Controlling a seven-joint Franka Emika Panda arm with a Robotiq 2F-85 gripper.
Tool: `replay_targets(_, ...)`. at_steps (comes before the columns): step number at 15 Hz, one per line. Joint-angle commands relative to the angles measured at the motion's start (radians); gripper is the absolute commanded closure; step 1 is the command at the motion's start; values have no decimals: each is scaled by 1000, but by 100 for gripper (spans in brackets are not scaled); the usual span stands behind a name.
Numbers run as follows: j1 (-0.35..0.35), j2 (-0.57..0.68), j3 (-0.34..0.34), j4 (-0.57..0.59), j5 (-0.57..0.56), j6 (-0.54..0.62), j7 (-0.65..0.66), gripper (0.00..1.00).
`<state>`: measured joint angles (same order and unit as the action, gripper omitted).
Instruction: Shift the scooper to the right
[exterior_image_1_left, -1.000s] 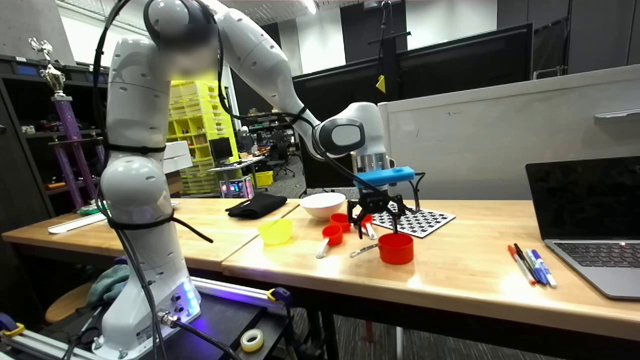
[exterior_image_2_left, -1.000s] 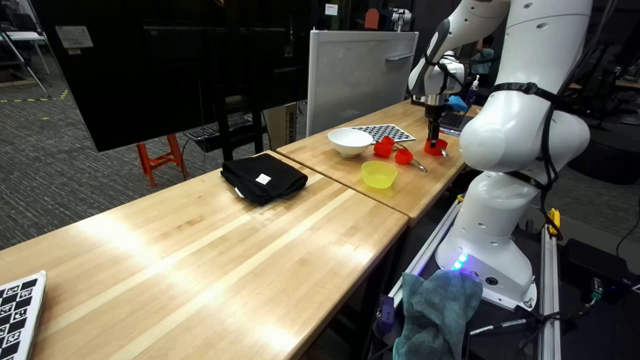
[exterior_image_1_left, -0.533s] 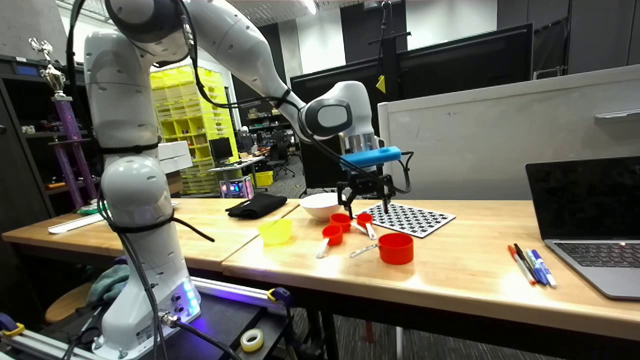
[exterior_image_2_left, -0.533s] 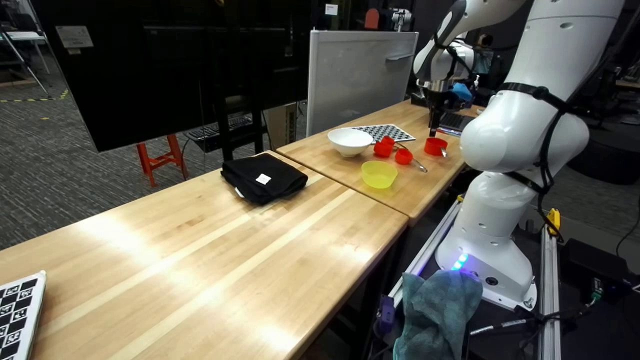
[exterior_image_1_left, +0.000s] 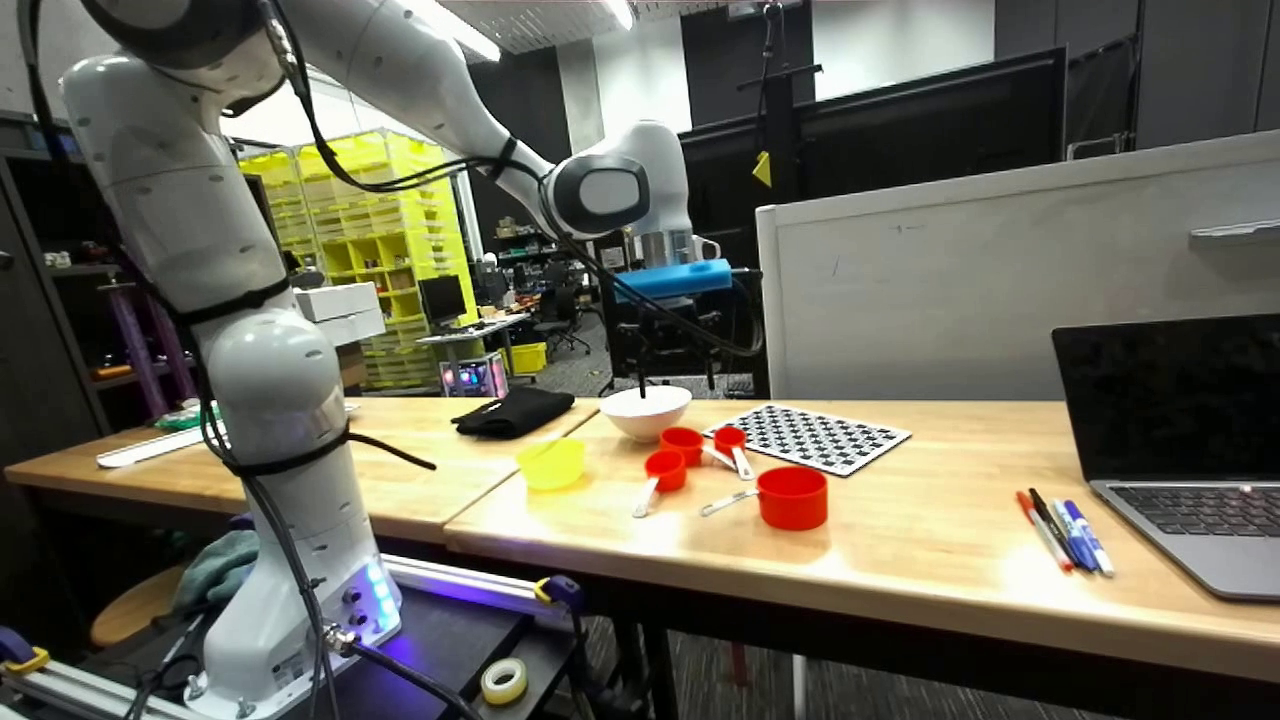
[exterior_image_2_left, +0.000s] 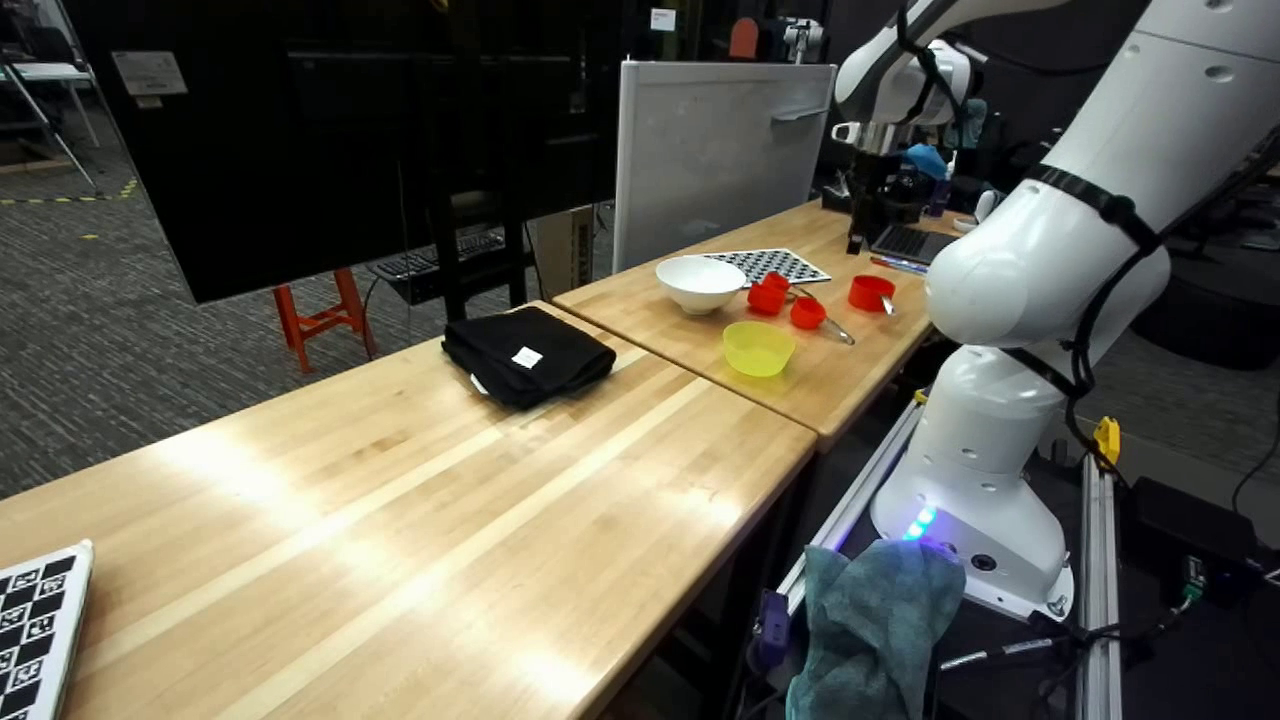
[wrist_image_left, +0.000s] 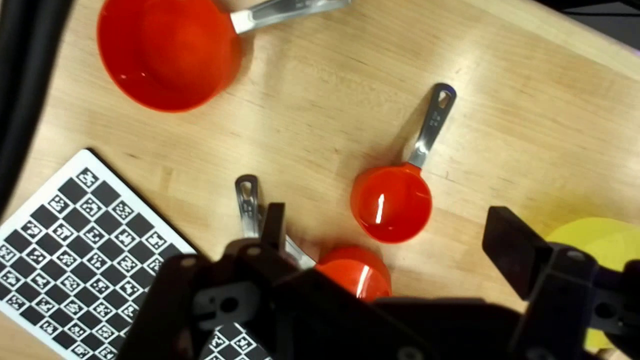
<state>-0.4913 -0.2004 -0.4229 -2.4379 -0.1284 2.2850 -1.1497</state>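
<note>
Several red scoops with metal handles lie on the table. The scooper (exterior_image_1_left: 792, 498), the largest of them, stands upright near the front edge. It also shows in an exterior view (exterior_image_2_left: 872, 293) and at the top left of the wrist view (wrist_image_left: 170, 55). Smaller red scoops (exterior_image_1_left: 665, 468) sit to its left, by the yellow container (exterior_image_1_left: 551, 463). In the wrist view one small scoop (wrist_image_left: 392, 205) lies below the jaws, and another (wrist_image_left: 357, 272) is partly hidden by them. My gripper (exterior_image_1_left: 677, 384) is open and empty, raised above the table. In the wrist view its fingers (wrist_image_left: 390, 225) are wide apart.
A white bowl (exterior_image_1_left: 646, 411) and a checkered board (exterior_image_1_left: 812, 436) are behind the scoops. A laptop (exterior_image_1_left: 1180, 500) and several pens (exterior_image_1_left: 1065, 535) lie on the right. A folded black cloth (exterior_image_2_left: 528, 357) lies on the adjoining table. A whiteboard (exterior_image_1_left: 1000, 290) stands behind.
My gripper has risen from close over the scooper and moved left in an exterior view, away from it. The scooper and the other things on the table have not moved.
</note>
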Motion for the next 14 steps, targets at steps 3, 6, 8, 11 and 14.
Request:
replay_targets(3, 43, -229, 42, -120, -80, -82, 213, 0)
replay_targets(6, 66, -305, 70, -155, -101, -128, 312, 0)
replay_targets(8, 86, -341, 82, -174, -101, -150, 362, 0)
replay_targets(11, 116, -379, 93, -195, -89, -169, 432, 0)
replay_targets(14, 139, -345, 65, -174, -95, -160, 421, 0)
